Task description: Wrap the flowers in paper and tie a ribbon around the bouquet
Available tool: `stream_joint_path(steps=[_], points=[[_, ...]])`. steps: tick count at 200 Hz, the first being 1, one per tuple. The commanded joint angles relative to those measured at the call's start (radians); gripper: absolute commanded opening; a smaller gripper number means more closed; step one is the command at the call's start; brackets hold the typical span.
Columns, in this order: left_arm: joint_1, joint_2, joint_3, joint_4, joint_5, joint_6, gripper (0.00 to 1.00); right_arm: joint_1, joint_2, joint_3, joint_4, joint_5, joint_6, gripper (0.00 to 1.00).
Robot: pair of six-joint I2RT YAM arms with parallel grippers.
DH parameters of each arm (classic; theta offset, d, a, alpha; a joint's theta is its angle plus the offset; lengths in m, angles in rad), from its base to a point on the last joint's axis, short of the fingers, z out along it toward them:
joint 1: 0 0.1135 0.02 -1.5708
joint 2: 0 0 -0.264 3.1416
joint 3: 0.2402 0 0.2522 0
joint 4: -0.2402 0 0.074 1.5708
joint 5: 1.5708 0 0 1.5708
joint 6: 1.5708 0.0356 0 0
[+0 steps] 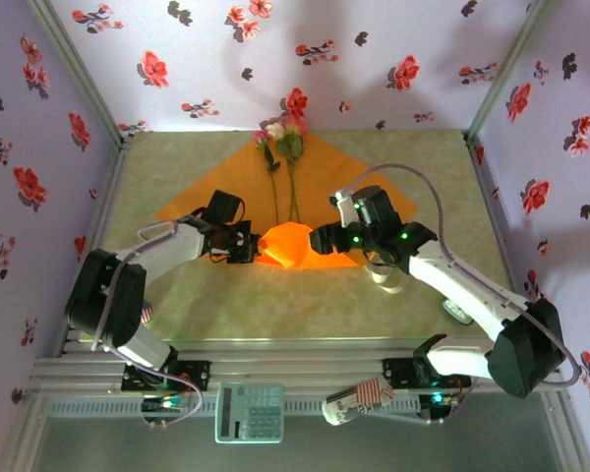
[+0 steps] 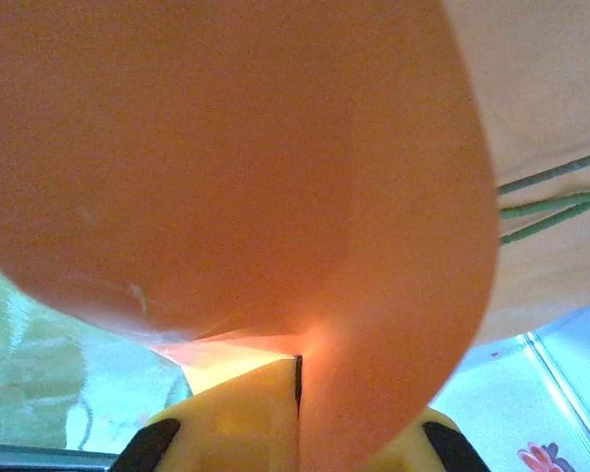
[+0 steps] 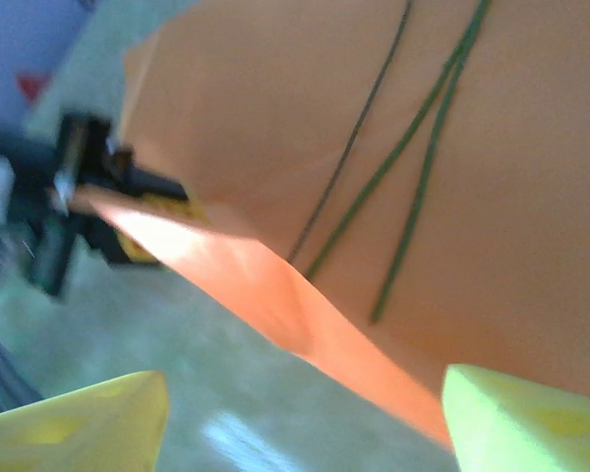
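The orange paper [image 1: 329,187] lies as a diamond on the green mat. The flowers [image 1: 280,133] rest on its far corner, with thin green stems [image 3: 413,167] running toward me. My left gripper [image 1: 244,244] is shut on the paper's near corner, which is lifted and folded up into a hump [image 1: 290,244]. In the left wrist view the sheet [image 2: 236,157] bulges over the closed yellow fingers [image 2: 246,413]. My right gripper [image 3: 305,423] stands open just right of the hump, with the paper's raised edge [image 3: 275,285] ahead of its fingertips. A pale loop [image 1: 384,279], seemingly the ribbon, lies by my right forearm. A wrapped bouquet is out of view.
Purple flowered walls [image 1: 39,147] close in the mat on three sides. A small white object [image 1: 457,311] lies near the right edge. A calculator-like box [image 1: 249,411] and a striped item [image 1: 359,401] sit on the front rail between the arm bases.
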Motion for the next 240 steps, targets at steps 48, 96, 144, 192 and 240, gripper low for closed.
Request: stream_joint_path(steps=[48, 96, 144, 192, 240], points=[[0.013, -0.001, 0.023, -0.046, 0.023, 0.041, 0.00, -0.047, 0.298, 0.147, -0.011, -0.295, -0.592, 0.76], [0.020, 0.006, 0.029, -0.048, 0.022, 0.052, 0.00, -0.025, 0.393, 0.229, -0.063, -0.369, -0.581, 0.47], [0.033, -0.059, 0.091, -0.232, -0.067, 0.174, 0.34, -0.055, 0.447, 0.278, -0.071, -0.422, -0.468, 0.00], [-0.029, -0.311, 0.056, -0.440, -0.294, 0.347, 0.64, -0.096, 0.543, 0.352, -0.103, -0.478, -0.382, 0.00], [-0.129, -0.464, -0.229, -0.148, -0.374, 0.323, 0.62, -0.118, 0.622, 0.428, -0.131, -0.471, -0.326, 0.00]])
